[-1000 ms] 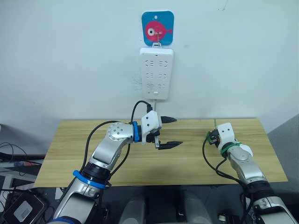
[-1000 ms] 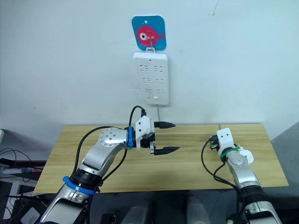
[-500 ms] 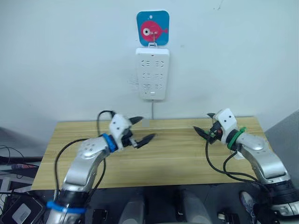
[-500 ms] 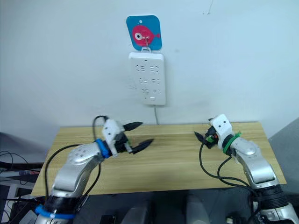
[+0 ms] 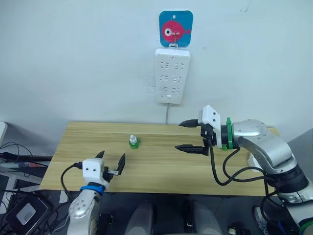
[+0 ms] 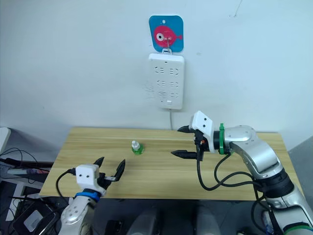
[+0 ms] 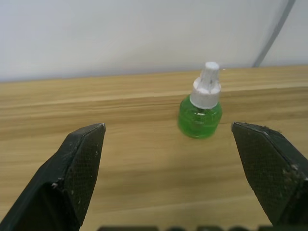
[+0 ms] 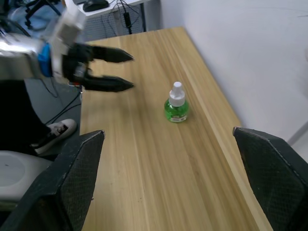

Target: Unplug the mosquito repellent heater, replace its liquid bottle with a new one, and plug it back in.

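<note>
From the head views, the green bottle (image 5: pixel 132 142) stands upright on the table (image 5: pixel 161 166), left of the power strip (image 5: pixel 171 75) on the wall; the left gripper (image 5: pixel 113 163) is nearer it than the right gripper (image 5: pixel 188 136). Both are wide open and empty. In the left wrist view the bottle (image 7: pixel 200 103) stands straight ahead between the fingers (image 7: pixel 79 166). In the right wrist view it (image 8: pixel 176 104) lies farther off.
</note>
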`<action>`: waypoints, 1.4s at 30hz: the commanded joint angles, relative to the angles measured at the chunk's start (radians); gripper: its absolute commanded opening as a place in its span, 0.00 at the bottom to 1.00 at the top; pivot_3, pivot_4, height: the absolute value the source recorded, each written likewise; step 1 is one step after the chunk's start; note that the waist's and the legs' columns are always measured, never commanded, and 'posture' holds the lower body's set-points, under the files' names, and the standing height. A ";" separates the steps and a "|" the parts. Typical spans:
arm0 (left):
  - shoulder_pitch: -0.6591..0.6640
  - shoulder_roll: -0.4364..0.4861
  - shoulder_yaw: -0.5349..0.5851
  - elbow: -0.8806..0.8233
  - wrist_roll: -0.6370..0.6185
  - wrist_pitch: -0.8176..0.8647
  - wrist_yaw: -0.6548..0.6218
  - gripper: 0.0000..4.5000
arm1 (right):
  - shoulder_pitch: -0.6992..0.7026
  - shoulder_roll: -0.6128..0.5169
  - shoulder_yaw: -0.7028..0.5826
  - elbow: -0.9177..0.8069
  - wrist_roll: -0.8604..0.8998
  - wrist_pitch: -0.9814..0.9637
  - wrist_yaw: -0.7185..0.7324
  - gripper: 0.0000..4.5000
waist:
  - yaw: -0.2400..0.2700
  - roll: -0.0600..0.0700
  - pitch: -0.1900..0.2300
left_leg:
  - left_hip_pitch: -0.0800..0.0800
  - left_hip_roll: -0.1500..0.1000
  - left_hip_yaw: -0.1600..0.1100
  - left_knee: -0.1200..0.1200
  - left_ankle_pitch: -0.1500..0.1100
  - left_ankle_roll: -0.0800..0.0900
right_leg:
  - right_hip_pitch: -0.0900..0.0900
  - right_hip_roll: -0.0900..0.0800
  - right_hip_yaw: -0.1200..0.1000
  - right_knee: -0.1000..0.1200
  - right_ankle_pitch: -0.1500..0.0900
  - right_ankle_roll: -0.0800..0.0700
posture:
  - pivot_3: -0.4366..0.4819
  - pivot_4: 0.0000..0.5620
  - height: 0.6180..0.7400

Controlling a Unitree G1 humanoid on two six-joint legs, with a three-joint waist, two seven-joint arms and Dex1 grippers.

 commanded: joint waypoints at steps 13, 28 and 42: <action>-0.365 -0.010 -0.036 0.649 0.071 -0.346 0.059 1.00 | -0.106 -0.006 -0.014 -0.083 0.071 0.126 0.072 0.99 | -0.007 -0.003 0.017 | -0.001 0.000 0.000 0.000 0.000 0.000 | -0.002 -0.001 -0.001 0.000 0.000 0.000 | 0.51 0.51 1.00; -0.517 -0.012 -0.029 0.894 0.077 -0.432 0.079 0.80 | -0.134 0.013 -0.057 -0.128 0.107 0.222 -0.015 1.00 | -0.022 -0.004 0.018 | -0.002 0.000 0.000 0.000 0.001 -0.003 | -0.003 -0.002 -0.003 0.000 0.000 0.000 | 0.46 0.48 1.00; -0.445 0.078 -0.214 0.455 0.095 -0.217 -0.194 0.50 | 0.075 -0.031 -0.094 -0.159 0.056 0.080 -0.051 1.00 | -0.021 -0.005 0.019 | -0.003 -0.001 0.000 -0.001 0.001 -0.003 | -0.003 -0.003 -0.004 0.000 0.000 0.000 | 0.53 0.47 1.00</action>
